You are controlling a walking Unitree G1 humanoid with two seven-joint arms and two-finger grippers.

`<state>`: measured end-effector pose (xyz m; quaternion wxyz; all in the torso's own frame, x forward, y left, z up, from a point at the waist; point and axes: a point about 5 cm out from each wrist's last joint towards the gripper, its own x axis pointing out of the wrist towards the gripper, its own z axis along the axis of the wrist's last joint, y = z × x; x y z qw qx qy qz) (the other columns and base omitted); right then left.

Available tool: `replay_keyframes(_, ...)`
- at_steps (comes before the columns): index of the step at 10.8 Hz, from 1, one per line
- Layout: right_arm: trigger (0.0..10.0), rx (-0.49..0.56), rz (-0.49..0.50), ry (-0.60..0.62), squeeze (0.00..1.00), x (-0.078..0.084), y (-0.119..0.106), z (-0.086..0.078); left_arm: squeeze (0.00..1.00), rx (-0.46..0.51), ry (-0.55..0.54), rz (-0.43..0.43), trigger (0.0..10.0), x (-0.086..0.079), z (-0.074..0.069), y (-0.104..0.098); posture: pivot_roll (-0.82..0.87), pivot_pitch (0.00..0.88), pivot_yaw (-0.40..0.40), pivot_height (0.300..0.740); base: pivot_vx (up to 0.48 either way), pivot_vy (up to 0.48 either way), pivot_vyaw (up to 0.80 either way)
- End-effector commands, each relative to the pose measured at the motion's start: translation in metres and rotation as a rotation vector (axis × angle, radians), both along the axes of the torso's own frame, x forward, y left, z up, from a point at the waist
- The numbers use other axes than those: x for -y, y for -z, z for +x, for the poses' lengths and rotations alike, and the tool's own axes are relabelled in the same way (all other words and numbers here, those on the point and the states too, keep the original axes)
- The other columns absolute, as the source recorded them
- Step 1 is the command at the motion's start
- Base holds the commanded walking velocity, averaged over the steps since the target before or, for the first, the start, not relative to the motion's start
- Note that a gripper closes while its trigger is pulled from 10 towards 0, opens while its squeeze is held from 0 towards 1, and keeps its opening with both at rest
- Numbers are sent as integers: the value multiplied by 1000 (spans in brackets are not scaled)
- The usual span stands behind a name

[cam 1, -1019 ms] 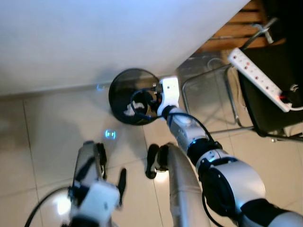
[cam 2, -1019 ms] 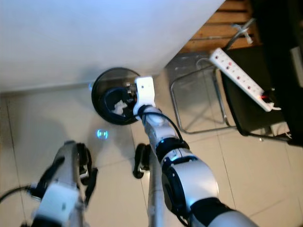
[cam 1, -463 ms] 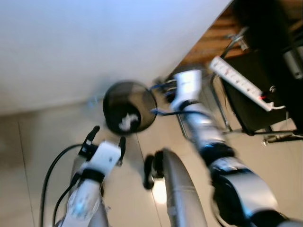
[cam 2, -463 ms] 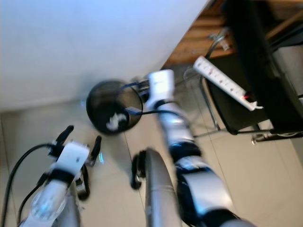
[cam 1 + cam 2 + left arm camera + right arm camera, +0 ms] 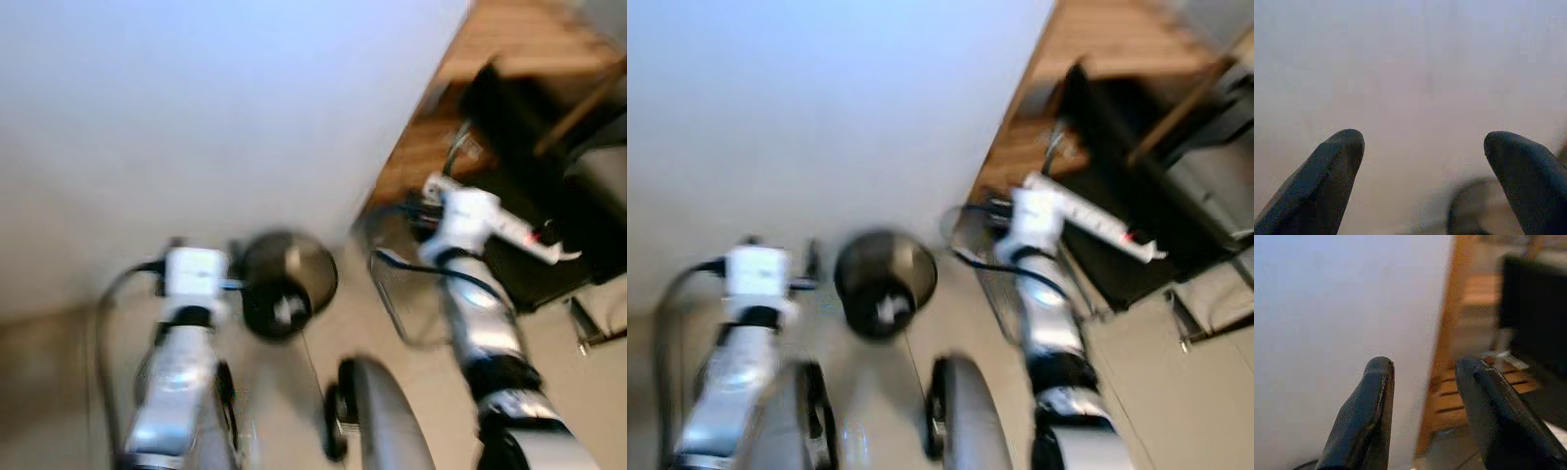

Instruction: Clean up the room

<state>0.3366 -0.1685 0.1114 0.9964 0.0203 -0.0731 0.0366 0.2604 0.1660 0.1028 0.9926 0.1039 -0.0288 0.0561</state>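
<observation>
Both arms have risen since a moment ago, and the right gripper (image 5: pixel 1425 382) has left the black bin (image 5: pixel 286 284), where it reached before. Its fingers stand apart, holding nothing, near the white wall (image 5: pixel 196 117). Also spread and empty, the left gripper (image 5: pixel 1425 161) sits beside the bin, which holds something white (image 5: pixel 285 311). A power strip (image 5: pixel 1097 223) lies right. Blur hides any writing.

round black bin (image 5: pixel 287 285), white scrap inside
</observation>
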Motion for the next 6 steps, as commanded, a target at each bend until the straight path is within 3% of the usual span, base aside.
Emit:
replay_keyframes(1,10000,3,-13,29,0,8,6,-9,0,37,30,2,10000,7,0,-6,148,36,-122,640,0,0,0)
replay_keyframes(2,10000,-22,-15,28,0,9,13,-15,0,56,43,-8,10000,9,-3,-10,146,39,-121,640,0,0,0)
replay_keyframes(3,10000,-56,-41,9,0,16,27,-33,0,50,80,-96,10000,10,-13,-9,133,36,-112,640,0,0,0)
replay_keyframes(5,10000,-99,-73,-4,0,33,36,-54,0,34,185,-60,10000,-2,-23,-14,123,29,-99,640,0,0,0)
replay_keyframes(6,10000,-93,-101,-17,0,32,34,-53,0,31,238,-32,10000,1,-20,-16,119,24,-92,640,0,0,0)
